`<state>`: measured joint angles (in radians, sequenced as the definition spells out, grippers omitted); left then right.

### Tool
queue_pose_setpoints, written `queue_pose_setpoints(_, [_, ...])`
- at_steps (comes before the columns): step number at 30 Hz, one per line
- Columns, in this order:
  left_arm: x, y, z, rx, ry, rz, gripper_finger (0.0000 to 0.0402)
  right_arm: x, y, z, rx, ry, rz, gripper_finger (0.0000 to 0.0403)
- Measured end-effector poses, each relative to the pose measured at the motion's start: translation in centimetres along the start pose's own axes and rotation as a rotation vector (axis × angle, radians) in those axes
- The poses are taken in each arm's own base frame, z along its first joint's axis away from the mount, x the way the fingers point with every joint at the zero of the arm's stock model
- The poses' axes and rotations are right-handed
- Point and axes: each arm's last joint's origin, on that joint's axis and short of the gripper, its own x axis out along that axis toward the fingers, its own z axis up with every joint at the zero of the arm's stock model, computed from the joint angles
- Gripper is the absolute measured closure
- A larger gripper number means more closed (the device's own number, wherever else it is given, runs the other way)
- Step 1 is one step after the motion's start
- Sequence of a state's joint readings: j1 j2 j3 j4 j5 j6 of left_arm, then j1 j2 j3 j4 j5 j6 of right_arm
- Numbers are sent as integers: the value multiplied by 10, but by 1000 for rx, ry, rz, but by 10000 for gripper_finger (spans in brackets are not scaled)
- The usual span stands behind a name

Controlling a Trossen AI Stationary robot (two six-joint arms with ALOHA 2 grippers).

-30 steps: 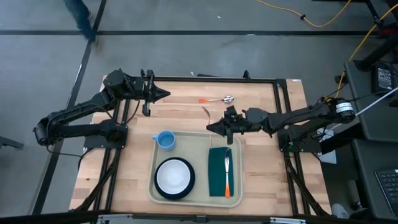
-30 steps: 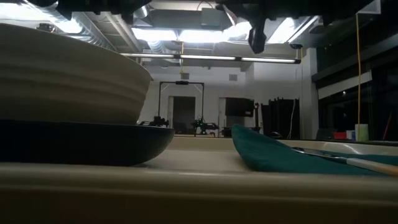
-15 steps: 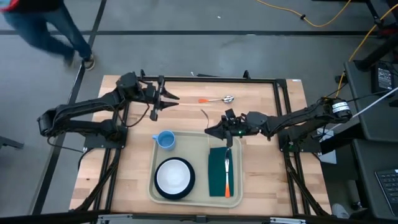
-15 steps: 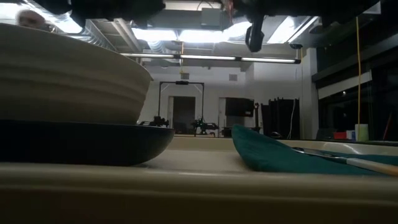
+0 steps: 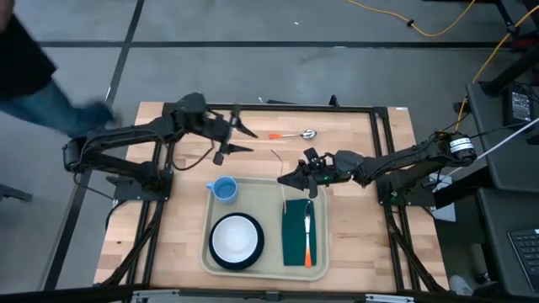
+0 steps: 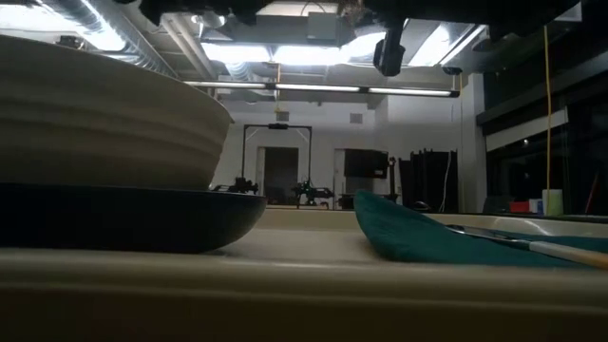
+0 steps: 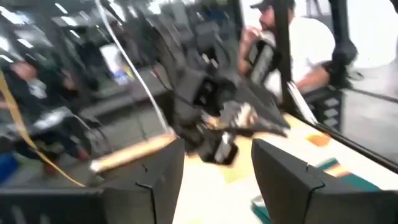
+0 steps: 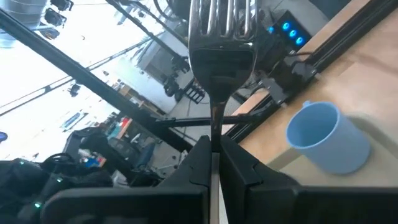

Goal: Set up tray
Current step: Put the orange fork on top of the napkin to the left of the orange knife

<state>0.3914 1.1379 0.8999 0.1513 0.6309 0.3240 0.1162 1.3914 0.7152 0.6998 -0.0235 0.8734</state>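
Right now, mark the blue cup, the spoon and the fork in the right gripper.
blue cup (image 5: 223, 188), high view, its open top.
spoon (image 5: 308, 133), high view, its bowl.
fork (image 8: 221, 43), right wrist view, below its tines.

L gripper (image 5: 246, 139) open over table's far side, R gripper (image 5: 286, 176) clamped shut, mid-table

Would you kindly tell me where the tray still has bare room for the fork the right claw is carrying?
The tray has bare strips between the plate and bowl and the green napkin, and right of the napkin. The far left corner holds the blue cup. The far right corner is crowded: the right claw hovers there with the fork.
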Motion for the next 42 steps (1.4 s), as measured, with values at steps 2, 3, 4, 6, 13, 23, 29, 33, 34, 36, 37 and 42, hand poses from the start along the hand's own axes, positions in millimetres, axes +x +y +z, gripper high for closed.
queue_pose_setpoints(2, [11, 0, -2, -8, 30, -62, 217, 0, 1, -1, 15, 19, 16, 386])
queue_pose_setpoints(3, [16, 0, -3, -13, 36, -88, 218, 0, 1, -1, 21, 30, 25, 386])
queue_pose_setpoints(4, [20, 0, -4, -18, 40, -107, 219, 0, 1, -1, 35, 39, 32, 386])
queue_pose_setpoints(6, [26, 0, -4, -21, 42, -135, 220, 0, 1, -1, 55, 48, 38, 386])
queue_pose_setpoints(13, [32, -1, 3, 11, 11, -185, 221, 0, 7, -8, 69, 80, 69, 386])
queue_pose_setpoints(23, [39, -14, 9, 19, -24, -281, 221, 0, 12, -13, 125, 138, 112, 386])
queue_pose_setpoints(29, [39, -14, 8, 20, -20, -271, 221, -1, 13, -14, 149, 175, 136, 386])
queue_pose_setpoints(33, [39, -14, 8, 18, -16, -268, 221, 0, 11, -13, 176, 181, 132, 386])
queue_pose_setpoints(34, [39, -14, 7, 17, -14, -266, 221, 0, 10, -13, 177, 184, 130, 386])
queue_pose_setpoints(36, [41, -14, 6, 13, -8, -265, 221, 0, 10, -13, 179, 188, 125, 386])
queue_pose_setpoints(37, [41, -14, 6, 11, -4, -265, 221, 0, 10, -13, 179, 188, 125, 386])
queue_pose_setpoints(42, [44, -19, 8, 19, -14, -279, 221, 0, 8, -14, 181, 196, 113, 386])
